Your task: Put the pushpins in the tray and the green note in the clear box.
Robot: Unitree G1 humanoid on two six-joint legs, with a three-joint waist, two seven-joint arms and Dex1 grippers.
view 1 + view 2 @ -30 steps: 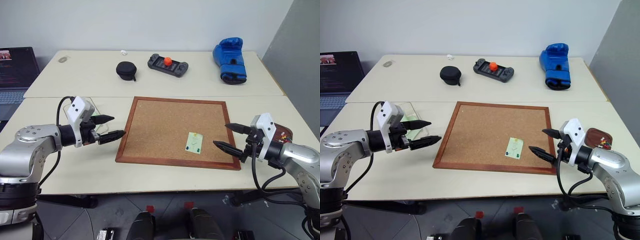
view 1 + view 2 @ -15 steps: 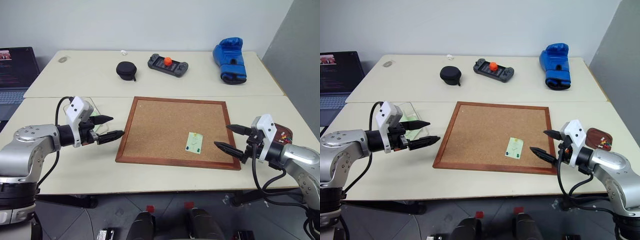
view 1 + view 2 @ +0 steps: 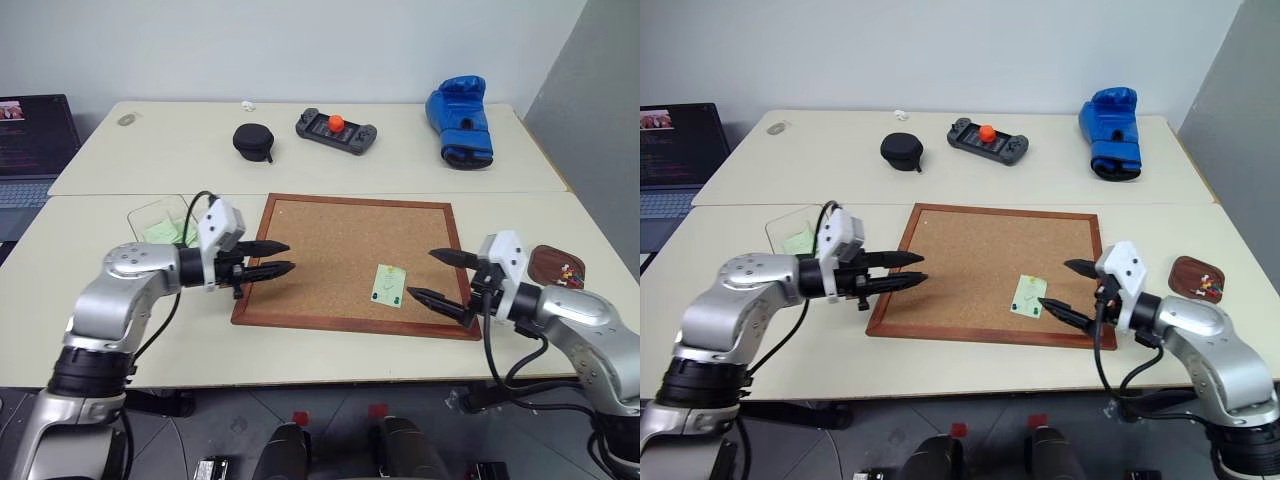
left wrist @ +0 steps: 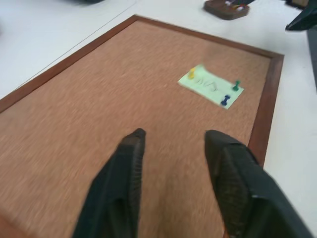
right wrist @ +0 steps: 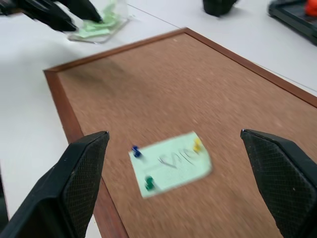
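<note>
The green note (image 3: 389, 284) lies on the cork board, held by yellow (image 5: 197, 145), green (image 5: 148, 184) and blue (image 5: 135, 150) pushpins. My right gripper (image 3: 420, 273) hovers just right of the note, open wide with nothing between its fingers. Over the board's left edge, my left gripper (image 3: 290, 256) points toward the note, open with only a narrow gap and nothing in it. The tray (image 3: 558, 264) sits at the table's right edge with a few pins inside. The clear box (image 3: 160, 220) stands left of the board and holds green slips.
The wood-framed cork board (image 3: 340, 240) fills the middle of the near table. On the far table lie a black round case (image 3: 252, 140), a game controller (image 3: 335, 127) and a blue boxing glove (image 3: 460, 120). A laptop (image 3: 30, 140) stands at far left.
My left arm swung right from beside the clear box to the board's left edge, and its fingers narrowed. The right gripper shifted left toward the note, still open wide.
</note>
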